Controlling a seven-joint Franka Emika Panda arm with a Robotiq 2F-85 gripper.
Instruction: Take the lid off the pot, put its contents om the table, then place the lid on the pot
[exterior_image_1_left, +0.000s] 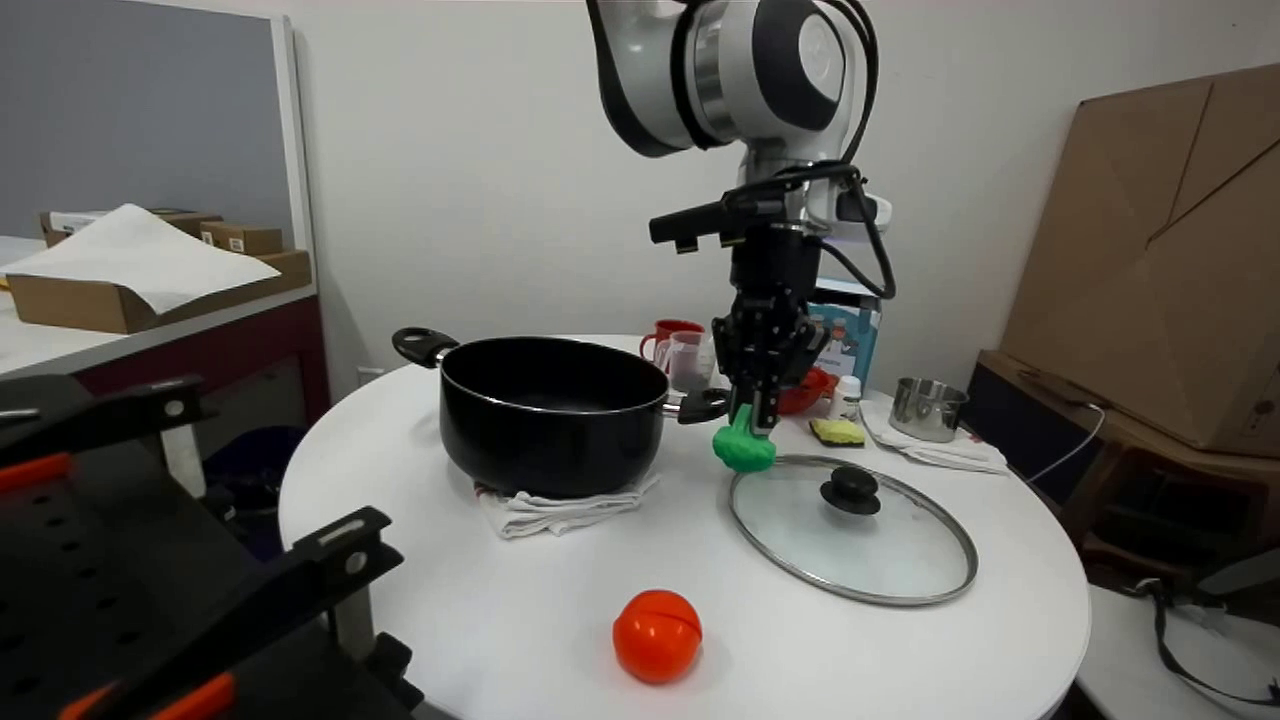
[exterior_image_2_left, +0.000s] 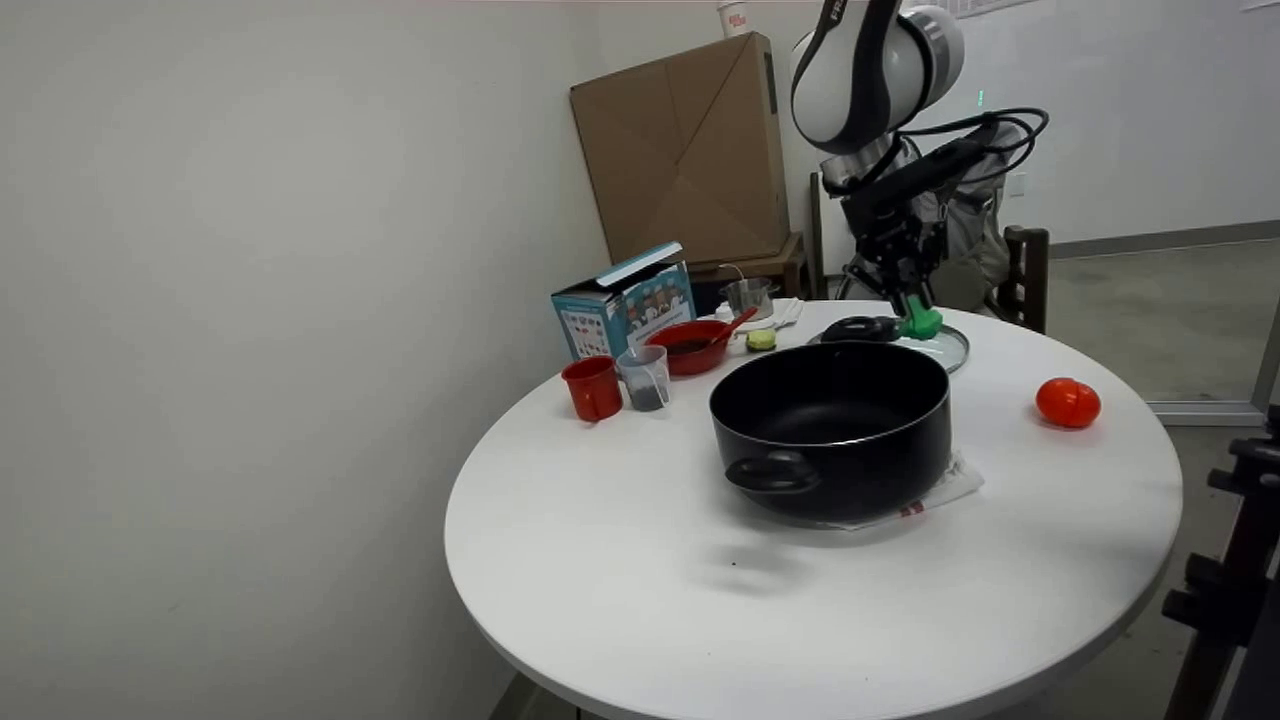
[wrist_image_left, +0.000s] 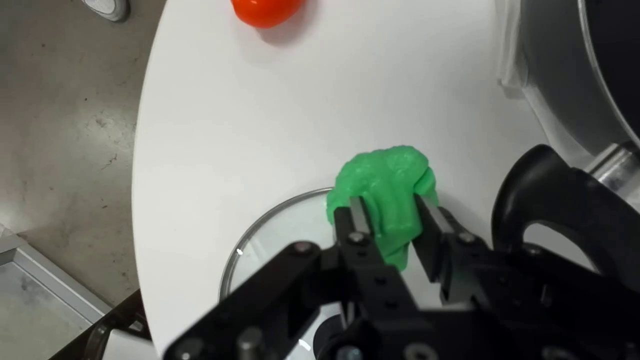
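Note:
My gripper (wrist_image_left: 387, 201) is shut on the green item (wrist_image_left: 382, 175), with its stalk between the fingers and its knobbly head beyond them. In an exterior view the green item (exterior_image_1_left: 744, 447) hangs low by the lid's edge; whether it touches the table (exterior_image_1_left: 520, 610) I cannot tell. The glass lid (exterior_image_1_left: 890, 555) lies flat with its black knob (exterior_image_1_left: 853, 488) up. Uncovered, the black pot (exterior_image_1_left: 550, 440) shows a dark inside in both exterior views, though part of its floor is hidden. The red ball (exterior_image_1_left: 657, 636) rests on the table, apart from pot and lid.
One pot handle (wrist_image_left: 560, 210) reaches out close beside the gripper. Under the pot is a folded cloth (exterior_image_1_left: 565, 512). Along the wall stand a red mug (exterior_image_2_left: 592, 388), a clear cup (exterior_image_2_left: 646, 378), a red bowl (exterior_image_2_left: 690, 348), a box (exterior_image_2_left: 625, 305), a sponge (exterior_image_1_left: 838, 432) and a metal cup (exterior_image_1_left: 927, 410).

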